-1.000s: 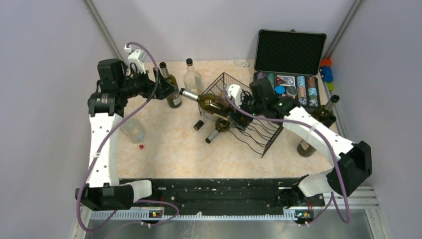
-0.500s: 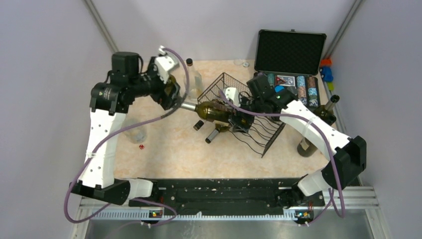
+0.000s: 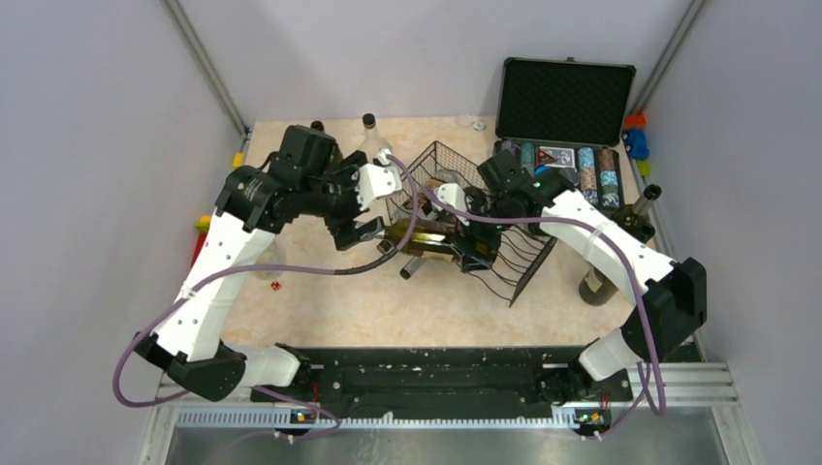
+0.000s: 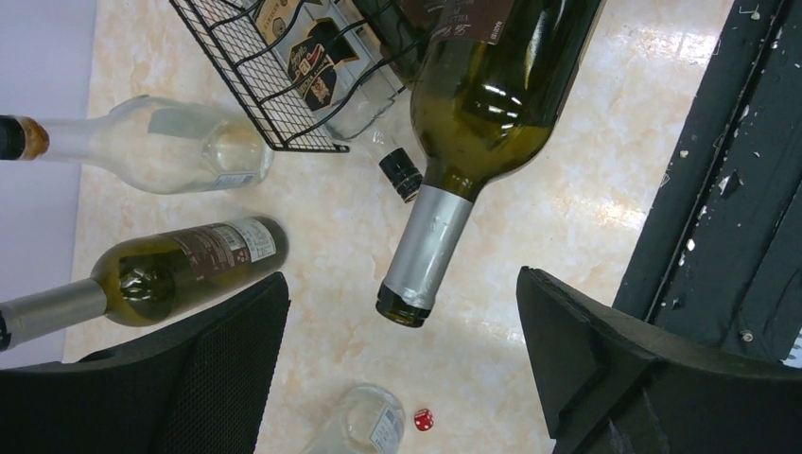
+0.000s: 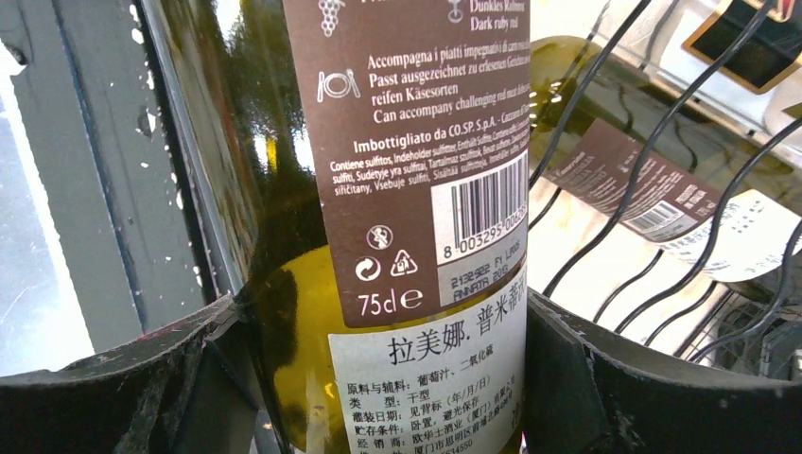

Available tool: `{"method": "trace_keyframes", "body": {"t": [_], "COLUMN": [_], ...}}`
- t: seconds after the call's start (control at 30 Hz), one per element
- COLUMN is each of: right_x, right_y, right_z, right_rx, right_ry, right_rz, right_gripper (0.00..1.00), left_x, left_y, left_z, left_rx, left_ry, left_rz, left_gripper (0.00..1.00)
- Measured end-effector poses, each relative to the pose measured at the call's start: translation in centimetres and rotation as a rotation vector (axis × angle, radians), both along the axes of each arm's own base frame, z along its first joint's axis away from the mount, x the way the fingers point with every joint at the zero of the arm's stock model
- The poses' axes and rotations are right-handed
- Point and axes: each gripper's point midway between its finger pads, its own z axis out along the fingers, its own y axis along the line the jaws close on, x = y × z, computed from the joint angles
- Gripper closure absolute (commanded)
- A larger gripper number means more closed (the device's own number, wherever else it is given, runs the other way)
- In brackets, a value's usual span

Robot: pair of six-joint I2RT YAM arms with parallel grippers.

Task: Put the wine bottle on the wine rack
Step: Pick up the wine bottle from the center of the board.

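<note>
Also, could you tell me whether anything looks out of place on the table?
Yes: a small red die lies loose on the left of the table, far from the open poker chip case at the far right, where it likely belongs.
</note>
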Motion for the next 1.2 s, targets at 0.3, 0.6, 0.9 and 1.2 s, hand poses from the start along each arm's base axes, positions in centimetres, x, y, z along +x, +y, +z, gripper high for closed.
{"method": "trace_keyframes", "body": {"t": [0.3,0.6,0.9,1.2], "right_x": [-1.0,-1.9,-2.0,-2.4], "right_y": [-0.8,-1.0,-0.5,-0.4], "right_z": [-0.5,-1.5,-0.5,0.1], "right_rx": [-0.033,-0.063,-0.033,-0.005], "right_ry": [0.030,0.097,0.111,0.135], "right_rz": [0.027,0.046,0.065,0.085], "right_gripper": [1.00,1.00,1.00,1.00], "left_x": [-1.1,-1.6,-1.6,-1.6], "left_y": [0.0,-0.4,-0.9,-1.7], "left_z": [1.4,-1.8,-4.5,-6.5], "left_rx": [0.012,0.110,0.171,0.188], "left_ry": [-0.088,-0.075,-0.027,0.004], "left_rz": [-0.062,-0.171,-0.218,-0.244], "left_gripper": [0.06,0.08,0.11,0.14]}}
